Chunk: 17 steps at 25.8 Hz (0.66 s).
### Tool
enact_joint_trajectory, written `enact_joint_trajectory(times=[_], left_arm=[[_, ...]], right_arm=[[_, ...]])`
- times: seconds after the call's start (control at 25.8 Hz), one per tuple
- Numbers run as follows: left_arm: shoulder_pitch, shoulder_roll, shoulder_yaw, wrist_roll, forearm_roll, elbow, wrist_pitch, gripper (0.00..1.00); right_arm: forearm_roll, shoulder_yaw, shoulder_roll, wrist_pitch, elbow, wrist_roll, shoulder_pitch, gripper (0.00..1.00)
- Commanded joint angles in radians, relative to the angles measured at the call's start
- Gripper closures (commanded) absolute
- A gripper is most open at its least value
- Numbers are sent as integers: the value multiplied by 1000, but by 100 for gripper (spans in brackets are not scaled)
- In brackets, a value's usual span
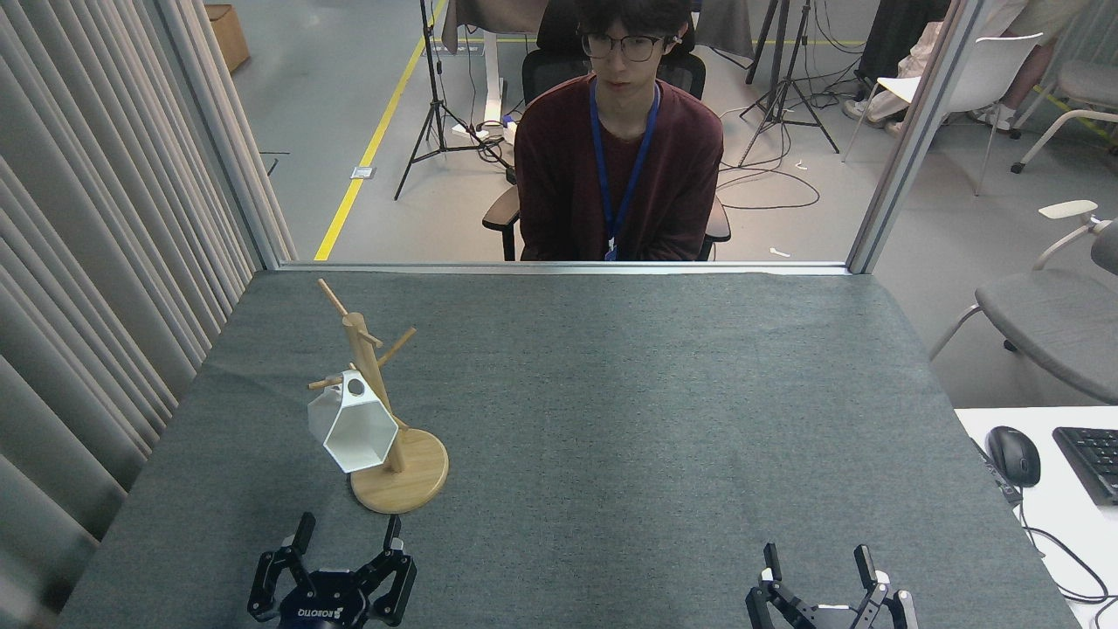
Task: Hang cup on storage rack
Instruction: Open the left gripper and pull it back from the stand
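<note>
The white faceted cup point(350, 430) hangs by its holed tab from a lower peg of the wooden storage rack point(377, 411), its hexagonal mouth facing me. The rack stands on its round disc base on the left part of the grey table. My left gripper point(348, 530) sits open and empty at the near edge, just in front of the rack's base and apart from it. At the bottom right, far from the rack, my right gripper point(817, 561) is also open and holds nothing.
A person point(618, 148) sits on a chair beyond the table's far edge. Curtains point(87, 262) line the left side. A white desk with a mouse point(1013, 455) and keyboard point(1092, 461) stands to the right of the table point(655, 419).
</note>
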Motion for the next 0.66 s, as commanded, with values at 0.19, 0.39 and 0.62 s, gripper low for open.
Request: enact_joint_trajectory(times=[0.19,0.39,0.62], left_arm=[[0,1,-5,5,-2,0,10,1],[2,1,-6,7,-5,-5,10,1],[2,1,-12,7,-6,-8,10,1]], right_arm=[[2,1,1,3,-1,-1,5,1],[2,1,1,3,-1,-1,5,1],[2,1,3,4,1,-1,5,1]])
